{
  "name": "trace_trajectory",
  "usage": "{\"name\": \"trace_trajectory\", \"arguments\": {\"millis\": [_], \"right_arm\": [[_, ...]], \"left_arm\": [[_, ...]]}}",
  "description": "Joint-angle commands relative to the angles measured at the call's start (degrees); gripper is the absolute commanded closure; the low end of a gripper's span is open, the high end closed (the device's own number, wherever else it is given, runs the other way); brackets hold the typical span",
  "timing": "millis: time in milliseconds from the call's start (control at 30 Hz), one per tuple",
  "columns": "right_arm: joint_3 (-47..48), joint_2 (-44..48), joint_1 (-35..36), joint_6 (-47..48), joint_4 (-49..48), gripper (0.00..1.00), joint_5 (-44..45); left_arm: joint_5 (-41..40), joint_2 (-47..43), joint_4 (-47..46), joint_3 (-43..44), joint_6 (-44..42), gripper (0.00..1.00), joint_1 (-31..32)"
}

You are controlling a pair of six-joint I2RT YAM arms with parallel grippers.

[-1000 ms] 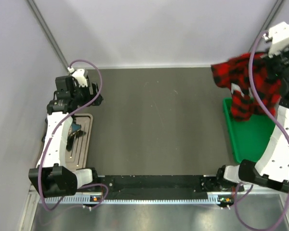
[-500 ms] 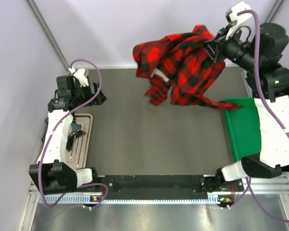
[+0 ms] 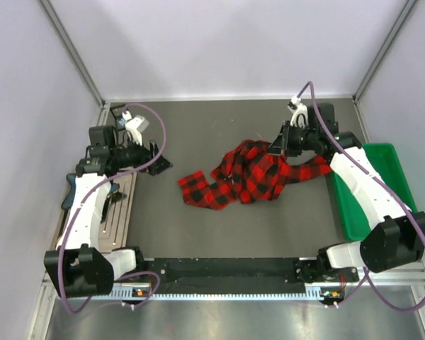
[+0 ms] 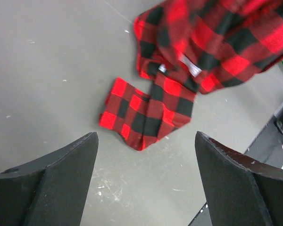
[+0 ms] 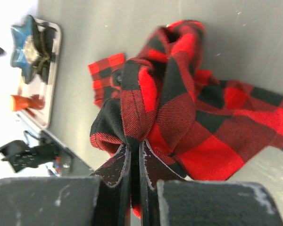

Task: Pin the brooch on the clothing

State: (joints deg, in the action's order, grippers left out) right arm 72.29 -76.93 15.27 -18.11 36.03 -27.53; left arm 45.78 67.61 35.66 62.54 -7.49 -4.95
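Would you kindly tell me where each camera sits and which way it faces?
Top external: above and behind, facing down at the table; left arm and right arm show.
Left wrist: on its arm, looking down between open jaws at the shirt.
Right wrist: looking along shut jaws pinching the shirt, toward the tray.
Shared: all see the shirt.

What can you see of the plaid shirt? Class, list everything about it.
The plaid shirt is soft woven cloth in red-and-black checks. It hangs bunched from the raised right claw, its lower parts on the dark grey table, right of centre. One sleeve end lies flat toward the left arm's side, and another stretch trails toward the green bin. A small white tag shows among the folds. The right claw is shut on a bunched fold.
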Motion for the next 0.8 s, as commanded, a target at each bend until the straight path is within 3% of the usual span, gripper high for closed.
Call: {"name": "trace_trajectory", "arguments": {"millis": [0, 100, 167, 300, 500, 600, 767], "right_arm": [[1.09, 1.95, 0.99, -14.74, -12.28, 1.00, -8.40], [5.81, 1.34, 6.34, -18.28, -17.48, 1.00, -6.24], [10.56, -0.23, 10.12, -17.23, -19.41, 1.00, -4.47], [29.59, -7.60, 15.40, -17.49, -22.31, 1.00, 0.88], [56.85, -17.02, 16.55, -18.63, -25.92, 1.00, 8.79], [62.52, -19.93, 16.73, -18.81, -27.68, 1.00, 11.61], [57.27, -15.56, 16.72, -20.04, -28.49, 1.00, 11.88]], "left_arm": [[11.78, -7.04, -12.67, -8.19, -5.26, 0.12, 1.96], [9.86, -11.18, -23.93, -11.91, -0.53, 0.11, 3.37], [6.97, -11.71, -25.37, -11.39, 3.16, 0.11, 3.37], [2.21, -13.20, -29.75, -11.03, 11.77, 0.10, 2.05], [-1.22, -15.23, -37.24, -13.67, 21.54, 0.09, 1.70], [-1.48, -14.71, -38.30, -13.77, 23.30, 0.09, 1.70], [-1.13, -14.70, -38.56, -13.94, 23.13, 0.09, 1.61]]}}
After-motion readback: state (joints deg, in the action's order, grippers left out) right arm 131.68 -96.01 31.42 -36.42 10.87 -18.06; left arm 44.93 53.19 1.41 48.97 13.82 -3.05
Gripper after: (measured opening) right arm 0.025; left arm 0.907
